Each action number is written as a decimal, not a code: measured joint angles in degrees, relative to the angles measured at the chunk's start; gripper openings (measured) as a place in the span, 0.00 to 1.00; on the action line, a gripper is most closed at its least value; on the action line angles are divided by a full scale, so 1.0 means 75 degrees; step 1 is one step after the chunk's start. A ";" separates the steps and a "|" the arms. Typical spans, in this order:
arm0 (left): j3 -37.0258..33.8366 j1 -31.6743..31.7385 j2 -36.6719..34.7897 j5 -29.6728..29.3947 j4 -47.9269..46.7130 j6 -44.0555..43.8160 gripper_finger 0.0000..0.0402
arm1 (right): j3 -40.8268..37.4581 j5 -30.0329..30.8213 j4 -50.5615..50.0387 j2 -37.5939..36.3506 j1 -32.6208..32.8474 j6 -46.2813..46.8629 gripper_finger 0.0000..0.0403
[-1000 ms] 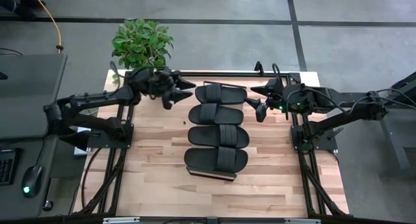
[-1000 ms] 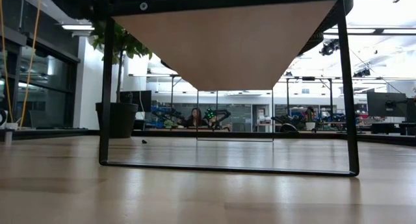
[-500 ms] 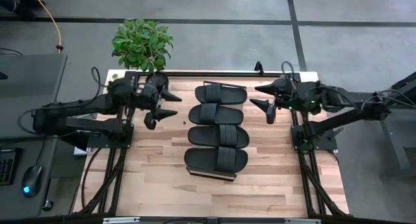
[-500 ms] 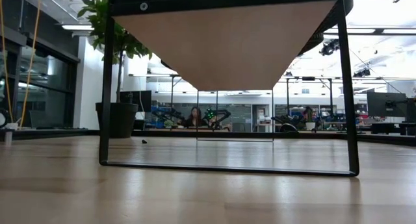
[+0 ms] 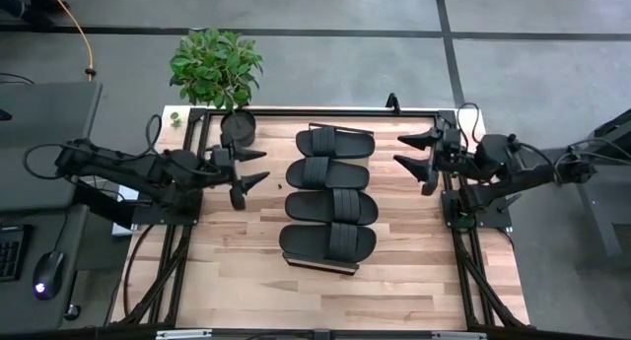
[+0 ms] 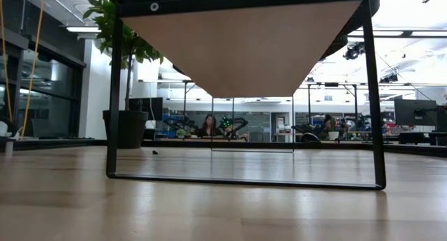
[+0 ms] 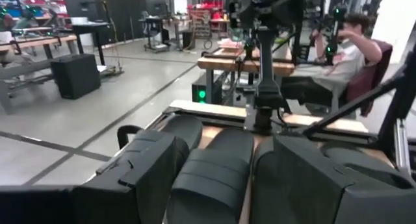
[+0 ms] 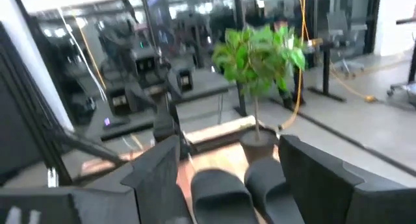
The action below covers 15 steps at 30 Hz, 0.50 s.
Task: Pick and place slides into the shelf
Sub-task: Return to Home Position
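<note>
Four black slides (image 5: 330, 190) lie side by side on their soles in a row on the shelf (image 5: 320, 266), which runs from the table's far side toward its near side. Only the shelf's two ends show past them; the low view shows its plank underside (image 6: 244, 45) and dark frame. My left gripper (image 5: 260, 168) is open to the left of the row. My right gripper (image 5: 400, 151) is open to its right. Each wrist view looks at the slides (image 7: 214, 165) (image 8: 221, 191) between open fingers, well short of them.
A potted plant (image 5: 219, 69) stands at the table's far left corner, close behind my left gripper. Bare wooden tabletop (image 5: 325, 301) lies on the near side of the shelf. A seated person (image 7: 351, 49) is in the room beyond the table.
Both arms have drawn back from the slides. My left gripper has moved from the far end of the row toward the table's left and near edges. My right gripper has moved toward the right edge. Both stay open. The slides have not moved.
</note>
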 joint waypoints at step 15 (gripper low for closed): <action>-0.0003 -0.0026 0.0511 -0.0039 -0.0350 -0.0137 0.59 | -0.1921 -0.0978 0.1934 -0.0766 0.0005 -0.0521 0.63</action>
